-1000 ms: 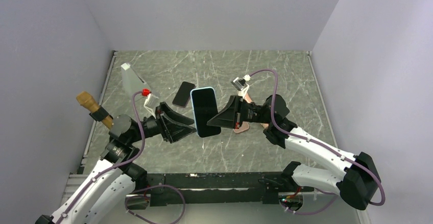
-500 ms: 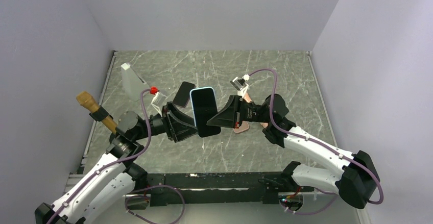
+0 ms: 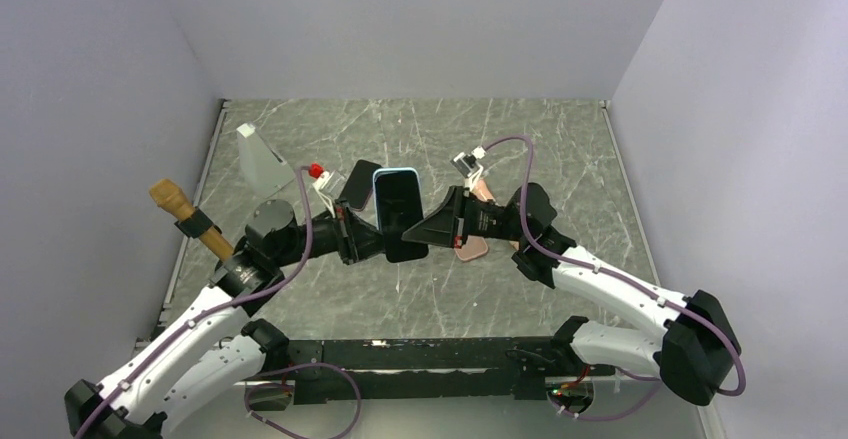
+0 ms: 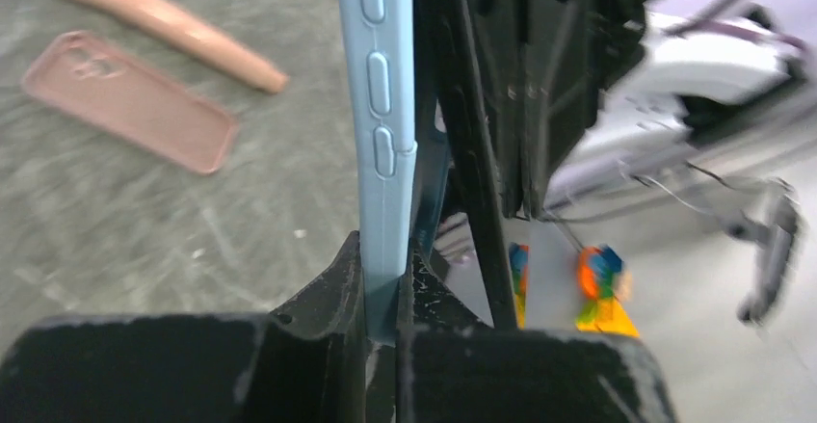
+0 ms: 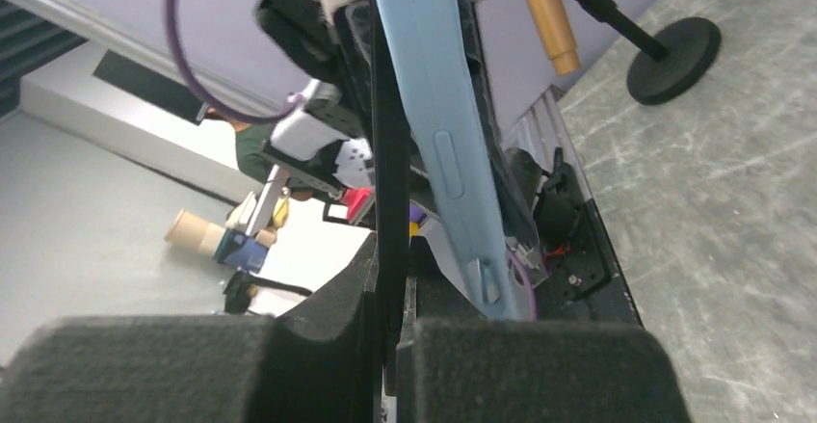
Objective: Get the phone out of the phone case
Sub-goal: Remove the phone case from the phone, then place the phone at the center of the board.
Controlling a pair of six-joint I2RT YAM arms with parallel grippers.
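2 grippers meet above the table (image 3: 560, 149), just left of the pink case (image 3: 474, 250) in the top view, and between them they hold the phone (image 3: 399, 221) off the marble, its dark screen turned up toward that camera.

The left gripper (image 3: 375, 244) reaches in from the side away from the pink case. The right gripper (image 3: 428, 233) reaches in from the pink case's side, and its body hides part of that case.

In the left wrist view the left jaws are narrow, clamped on the long edge of the light blue case (image 4: 383, 105), whose 3 button bumps run away from the fingers (image 4: 332, 298).

In the right wrist view the right jaws are also narrow, pinched on a thin dark slab that looks to be the phone itself. There the case leans off the slab, close to it at the far end and clearly apart from it near the fingers.

From above, a blue rim shows round the phone's far end and none round its near end, so the phone is partly out of the case.

1 dark phone (image 3: 357, 185) lies flat further left of the pink case, beyond the left gripper. 1 pink stick (image 3: 484, 190) lies just beyond the pink case. Well to the pink case's left stand a white wedge (image 3: 260, 162) and a wooden handle (image 3: 172, 199).
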